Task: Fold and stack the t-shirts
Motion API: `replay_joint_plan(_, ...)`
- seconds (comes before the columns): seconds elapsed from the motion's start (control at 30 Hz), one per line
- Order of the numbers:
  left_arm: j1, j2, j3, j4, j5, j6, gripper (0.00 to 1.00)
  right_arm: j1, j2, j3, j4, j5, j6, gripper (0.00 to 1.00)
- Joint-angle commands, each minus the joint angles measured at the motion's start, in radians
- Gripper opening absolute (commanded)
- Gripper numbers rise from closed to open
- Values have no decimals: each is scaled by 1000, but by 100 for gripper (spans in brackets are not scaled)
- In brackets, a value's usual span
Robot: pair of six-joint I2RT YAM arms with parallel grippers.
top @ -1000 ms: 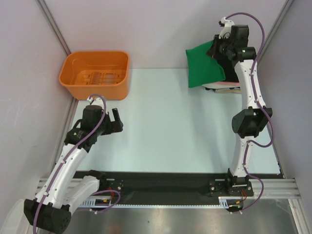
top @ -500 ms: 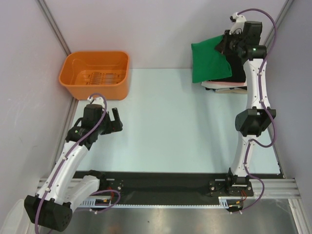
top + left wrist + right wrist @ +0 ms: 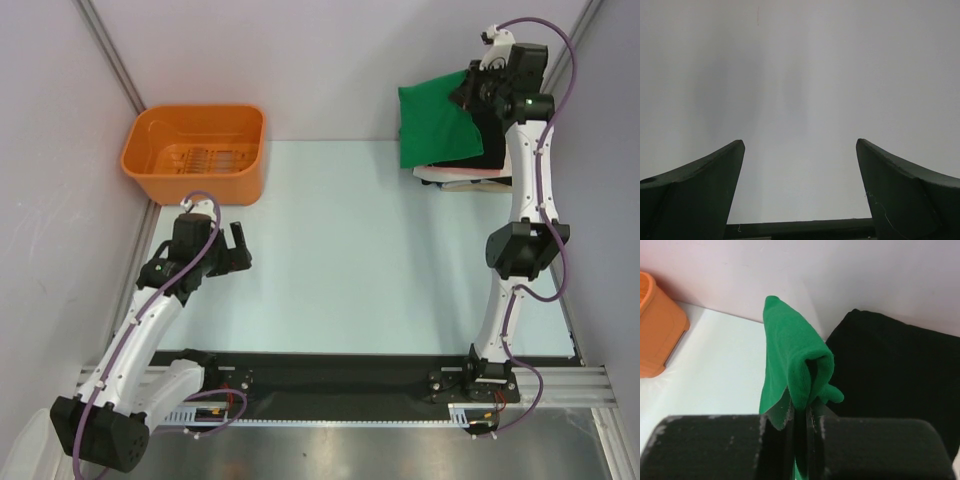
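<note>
Rightward and toward the back goes the right arm over the last second, taking the green shirt (image 3: pixel 435 125) from beside the pile (image 3: pixel 465 173) to partly above it; the left arm has barely stirred. From above, the right hand (image 3: pixel 464 95) holds the shirt by its upper right edge at the far right corner of the desk (image 3: pixel 370 250). The cloth hangs as a folded, roughly square panel, plain bright green, covering the left part of the pile, whose pink and white edges show beneath it. The left hand (image 3: pixel 238 245) hovers over the desk's left side, near the basket (image 3: pixel 200 108), spread wide and holding nothing. The left wrist view shows only its two dark fingers (image 3: pixel 695 195), well apart against a blank pale surface. In the right wrist view the right hand is pressed together, pinching a doubled fold of the green shirt, which stands above the fingers in a soft rounded ridge. The black shirt (image 3: pixel 890 365) lies flat behind and to the right, and the basket's corner shows at the left. Judging by the droop, the shirt is light, limp and not slippery. It would likely sag and fall open if taken by one layer, so a hold should pinch all layers at a folded edge or corner, and it should be laid flat rather than dropped.
</note>
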State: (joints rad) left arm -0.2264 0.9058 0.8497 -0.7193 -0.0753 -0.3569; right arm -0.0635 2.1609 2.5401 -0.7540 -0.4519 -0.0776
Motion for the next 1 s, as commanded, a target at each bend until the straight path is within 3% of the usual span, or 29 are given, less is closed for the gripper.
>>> replay_joint_plan(0.0,9,5,-1,26,5,16,99,-30,4,31,114,27,-28,0)
replay_joint_plan(0.63,9,12,-3,26,3,13,99,-148,157,16,335,35,21,0)
replay_joint_plan(0.97,9,4,-3,24,-1,12,99,-179,249,-4,438,139,42,0)
